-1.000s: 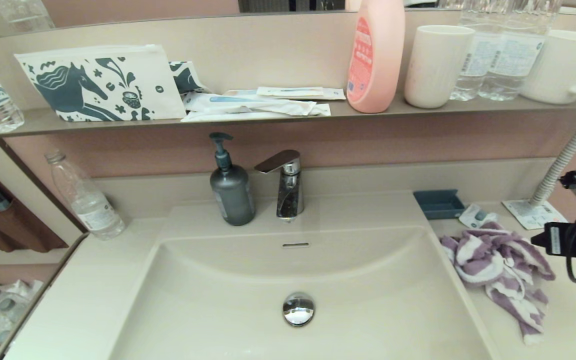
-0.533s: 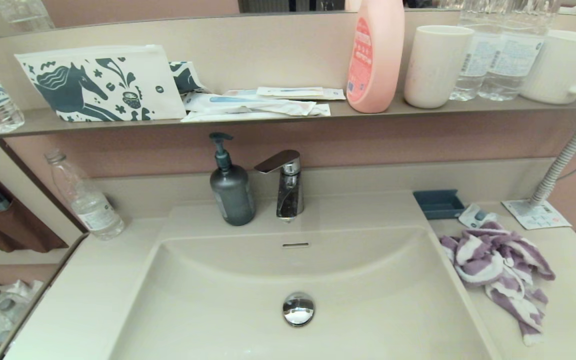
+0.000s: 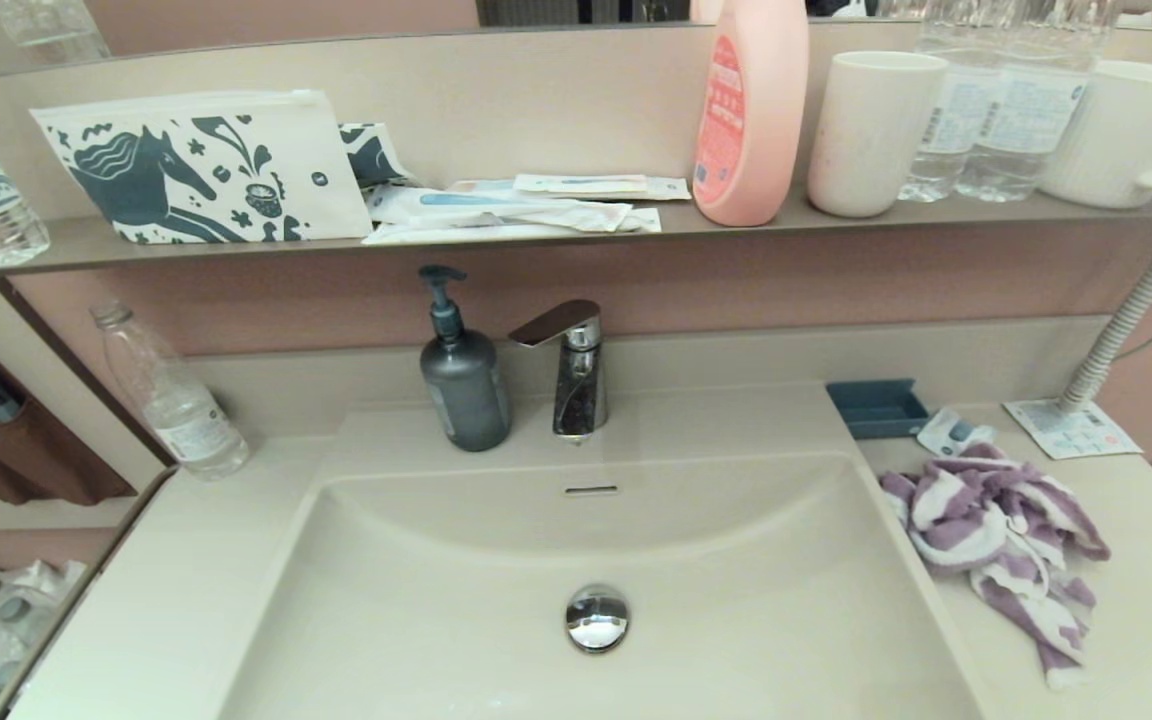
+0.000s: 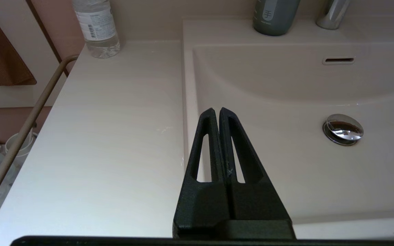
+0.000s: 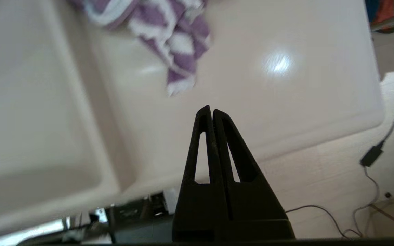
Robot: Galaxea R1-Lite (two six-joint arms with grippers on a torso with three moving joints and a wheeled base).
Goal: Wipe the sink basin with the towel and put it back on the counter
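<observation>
A crumpled purple-and-white striped towel [image 3: 1001,545] lies on the cream counter [image 3: 1146,620] just right of the sink basin [image 3: 436,610], which has a chrome drain plug [image 3: 597,618] and an overflow slot [image 3: 591,490]. Neither gripper shows in the head view. In the right wrist view my right gripper [image 5: 211,110] is shut and empty, hanging above the counter's [image 5: 286,102] front part, clear of the towel's [image 5: 169,37] hanging corner. In the left wrist view my left gripper [image 4: 216,111] is shut and empty over the basin's [image 4: 286,164] left rim, with the drain plug [image 4: 343,129] off to one side.
A grey soap dispenser [image 3: 463,375] and chrome faucet [image 3: 571,365] stand behind the basin. A clear bottle [image 3: 171,395] is at the back left. A blue soap dish [image 3: 876,408], a small packet and a card lie behind the towel. The shelf above holds a pouch, pink bottle, cups.
The right arm, seen at the head view's right edge near the towel one second ago, has pulled back out of that view. The towel has not moved.
</observation>
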